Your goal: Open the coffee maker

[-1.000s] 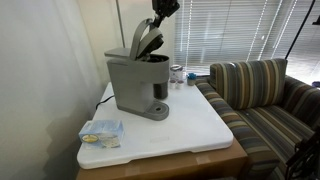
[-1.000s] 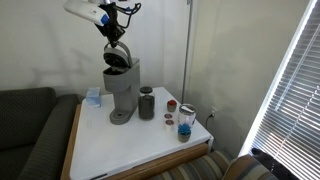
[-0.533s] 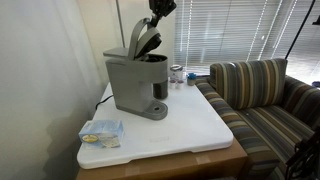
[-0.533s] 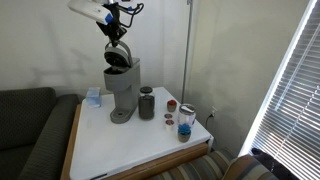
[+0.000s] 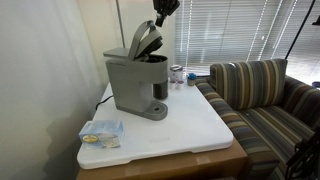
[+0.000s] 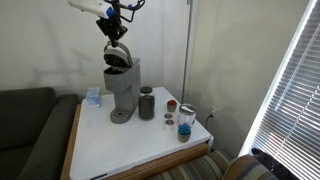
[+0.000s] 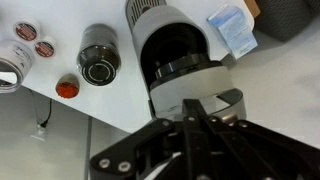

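The coffee maker (image 5: pixel 128 85) looks like matt grey plastic. The surface (image 5: pixel 190 128) is smooth and white with a wooden edge; the sofa (image 5: pixel 262 92) is striped woven cloth.

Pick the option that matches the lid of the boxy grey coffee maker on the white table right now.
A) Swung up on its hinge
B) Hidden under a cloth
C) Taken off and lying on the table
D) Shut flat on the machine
A: in both exterior views the hinged grey lid stands tilted up above the boxy grey coffee maker, and the wrist view looks into its exposed dark round brew chamber.
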{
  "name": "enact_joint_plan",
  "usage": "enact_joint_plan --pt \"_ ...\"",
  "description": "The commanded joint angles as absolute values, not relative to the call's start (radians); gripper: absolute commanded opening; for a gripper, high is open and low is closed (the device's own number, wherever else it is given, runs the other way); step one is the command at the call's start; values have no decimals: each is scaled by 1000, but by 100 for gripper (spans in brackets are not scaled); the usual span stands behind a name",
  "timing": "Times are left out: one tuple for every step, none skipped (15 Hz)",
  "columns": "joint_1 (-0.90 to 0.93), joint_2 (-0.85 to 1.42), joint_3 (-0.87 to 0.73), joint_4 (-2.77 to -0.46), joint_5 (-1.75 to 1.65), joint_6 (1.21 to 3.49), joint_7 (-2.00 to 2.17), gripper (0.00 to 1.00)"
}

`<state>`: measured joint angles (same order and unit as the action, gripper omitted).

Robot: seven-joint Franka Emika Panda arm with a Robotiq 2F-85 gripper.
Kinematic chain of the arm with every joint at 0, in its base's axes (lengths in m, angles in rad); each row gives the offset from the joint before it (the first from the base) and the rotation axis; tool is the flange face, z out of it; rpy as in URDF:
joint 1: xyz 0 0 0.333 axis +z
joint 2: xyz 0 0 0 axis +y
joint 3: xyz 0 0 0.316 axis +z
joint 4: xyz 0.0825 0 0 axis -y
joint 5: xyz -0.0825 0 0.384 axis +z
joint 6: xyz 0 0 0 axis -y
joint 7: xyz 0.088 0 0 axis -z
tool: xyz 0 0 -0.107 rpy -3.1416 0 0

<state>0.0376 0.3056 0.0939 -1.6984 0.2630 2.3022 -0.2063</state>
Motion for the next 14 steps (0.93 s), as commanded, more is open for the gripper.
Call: enact_joint_plan --pt "23 332 95 -1619 238 2214 -212 0" --pt "23 342 98 -1598 243 2201 -218 0" --pt "23 347 99 -1584 245 2194 -223 0" --pt "22 356 102 -1568 251 2181 -229 0" --pt "22 363 103 -1555 254 2172 -231 0" --pt "22 369 105 -1545 255 2172 -233 0" --pt "22 373 105 -1539 254 2172 -233 0" --pt "21 375 104 -1534 254 2165 -231 0" --pt "22 376 103 -1530 250 2161 -224 0" --pt "22 369 100 -1538 247 2167 -218 0" --pt "23 363 98 -1544 244 2178 -214 0" --pt "25 354 93 -1554 238 2191 -205 0" --pt "25 349 91 -1556 237 2194 -203 0" --pt "23 344 89 -1558 237 2197 -202 0"
